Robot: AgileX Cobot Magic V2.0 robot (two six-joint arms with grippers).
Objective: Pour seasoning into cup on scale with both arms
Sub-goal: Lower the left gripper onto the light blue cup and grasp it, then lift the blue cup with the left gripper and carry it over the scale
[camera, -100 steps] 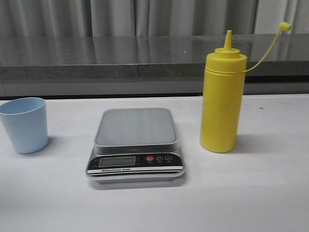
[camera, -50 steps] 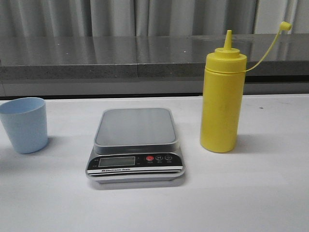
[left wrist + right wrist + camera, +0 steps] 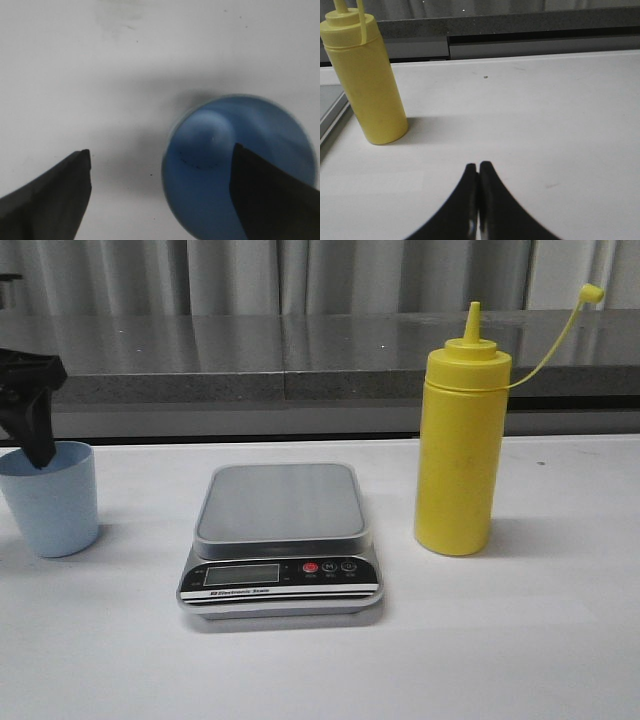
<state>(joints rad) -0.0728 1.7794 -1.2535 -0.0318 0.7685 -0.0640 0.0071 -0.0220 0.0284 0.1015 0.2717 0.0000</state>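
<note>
The pale blue cup [image 3: 52, 500] stands empty on the white table at the far left. My left gripper [image 3: 30, 425] hangs just above its rim, open; in the left wrist view the gripper [image 3: 160, 150] is offset, one finger [image 3: 272, 200] over the cup [image 3: 215, 165] and the other over bare table. The scale [image 3: 280, 505] sits in the middle with nothing on its platform. The yellow seasoning bottle [image 3: 460, 455] stands upright to the scale's right, its cap [image 3: 592, 293] off the nozzle on its tether. My right gripper [image 3: 479, 165] is shut and empty, low over the table, apart from the bottle [image 3: 367, 85].
A grey ledge [image 3: 300, 360] and curtains run along the back of the table. The scale's edge [image 3: 330, 115] shows beside the bottle in the right wrist view. The right gripper does not show in the front view.
My left gripper has come into the front view from the upper left and now hangs over the cup. The cup, scale and bottle have not moved.
</note>
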